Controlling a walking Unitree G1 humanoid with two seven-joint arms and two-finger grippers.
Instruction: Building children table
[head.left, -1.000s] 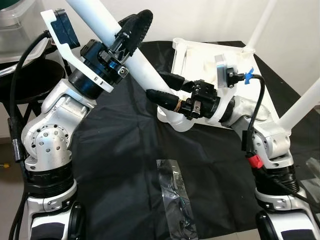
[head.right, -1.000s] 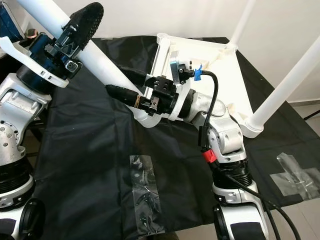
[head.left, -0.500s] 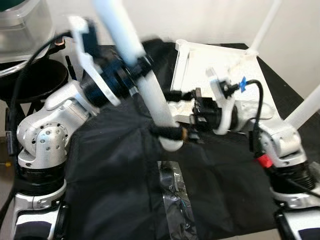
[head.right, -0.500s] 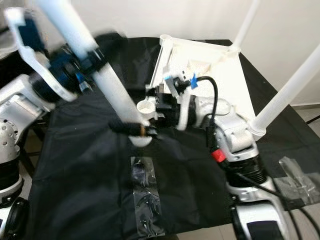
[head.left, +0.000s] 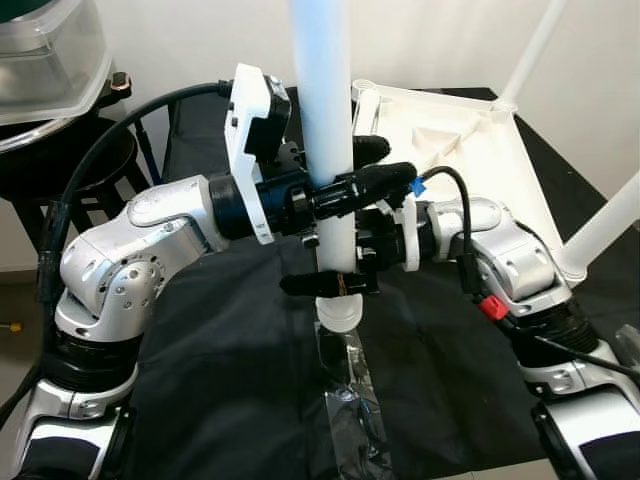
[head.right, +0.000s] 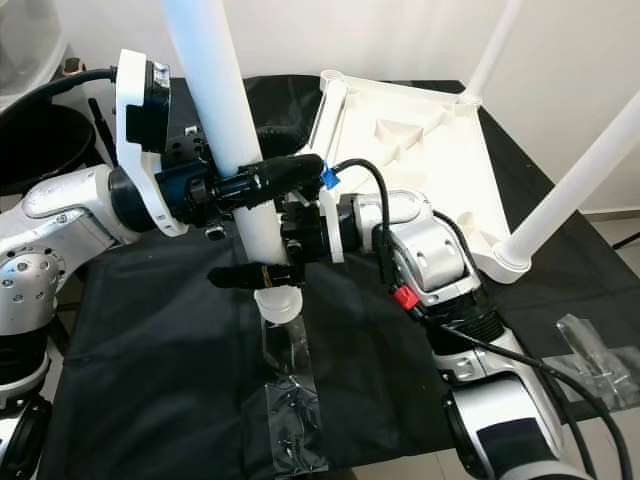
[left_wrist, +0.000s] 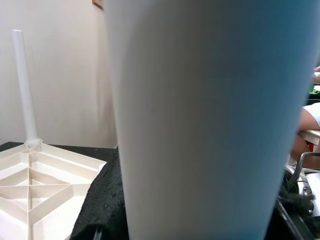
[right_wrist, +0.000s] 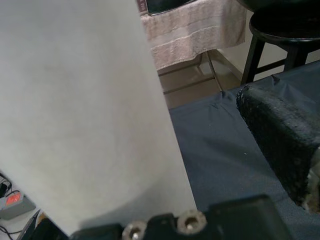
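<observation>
A white table leg (head.left: 325, 120) stands upright over the black cloth, its lower end (head.left: 338, 312) just above a strip of clear tape. My left gripper (head.left: 395, 160) is shut on the leg at mid-height, one finger on each side. My right gripper (head.left: 320, 255) reaches in from the right around the leg's lower part. One of its fingers (head.left: 318, 285) crosses in front of the leg. In the right wrist view the other finger (right_wrist: 280, 135) stands apart from the leg (right_wrist: 85, 115). The white tabletop (head.left: 450, 130) lies upside down behind, with two legs (head.left: 605, 225) fitted.
A black cloth (head.left: 230, 350) covers the work table. A strip of clear tape (head.left: 350, 400) lies near the front edge, and more (head.right: 595, 350) at the right. A black stool (head.left: 60, 165) and a clear container (head.left: 40, 50) stand at the left.
The leg has swung from a steep tilt to upright in my left gripper. My right gripper has dropped to the leg's lower part.
</observation>
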